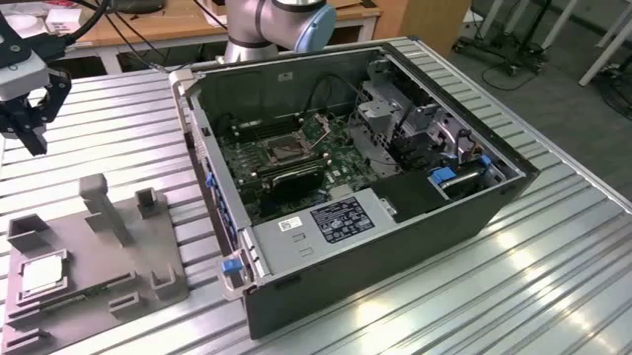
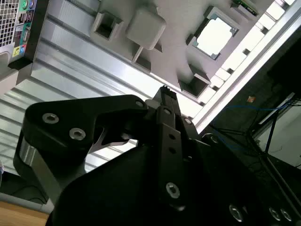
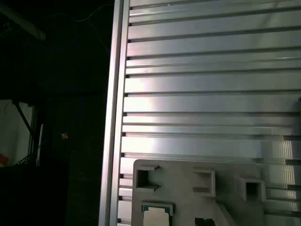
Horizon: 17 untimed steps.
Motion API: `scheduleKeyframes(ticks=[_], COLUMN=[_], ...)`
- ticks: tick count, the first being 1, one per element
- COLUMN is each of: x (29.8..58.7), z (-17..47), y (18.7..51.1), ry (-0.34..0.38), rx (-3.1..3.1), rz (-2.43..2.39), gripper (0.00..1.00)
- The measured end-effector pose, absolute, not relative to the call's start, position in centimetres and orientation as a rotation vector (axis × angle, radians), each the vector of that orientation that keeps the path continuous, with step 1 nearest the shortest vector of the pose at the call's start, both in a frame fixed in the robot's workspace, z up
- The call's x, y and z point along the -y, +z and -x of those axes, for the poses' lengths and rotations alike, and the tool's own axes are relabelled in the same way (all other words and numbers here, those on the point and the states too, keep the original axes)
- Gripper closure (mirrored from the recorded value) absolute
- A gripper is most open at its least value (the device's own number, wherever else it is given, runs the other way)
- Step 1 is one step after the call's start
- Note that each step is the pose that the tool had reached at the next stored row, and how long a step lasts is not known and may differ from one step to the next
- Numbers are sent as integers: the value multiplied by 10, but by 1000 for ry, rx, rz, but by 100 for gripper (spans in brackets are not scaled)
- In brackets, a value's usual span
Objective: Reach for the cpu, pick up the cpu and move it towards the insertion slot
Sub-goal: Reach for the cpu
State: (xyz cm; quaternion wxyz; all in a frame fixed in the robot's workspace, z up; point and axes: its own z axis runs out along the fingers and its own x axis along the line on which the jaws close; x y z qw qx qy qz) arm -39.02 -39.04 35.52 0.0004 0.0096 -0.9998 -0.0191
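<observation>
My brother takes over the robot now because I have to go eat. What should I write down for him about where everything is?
Gripper: up over the table, beyond the far end of the tray, touching nothing.
Cpu: lying flat in a tray recess, untouched.
Slot: on the green board inside the open case.
Done: nothing that shows.
Left: the cpu is not yet reached, picked up or moved towards the slot.

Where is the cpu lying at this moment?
The cpu lies in a recess of the grey plastic tray at the exterior view's lower left, beside the open computer case.
</observation>
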Motion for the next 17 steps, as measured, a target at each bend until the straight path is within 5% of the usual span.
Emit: scheduleKeyframes(ticks=[17], x=[390], z=[396], y=[355], ry=[-60], rx=[3140], rz=[-30], gripper=[89])
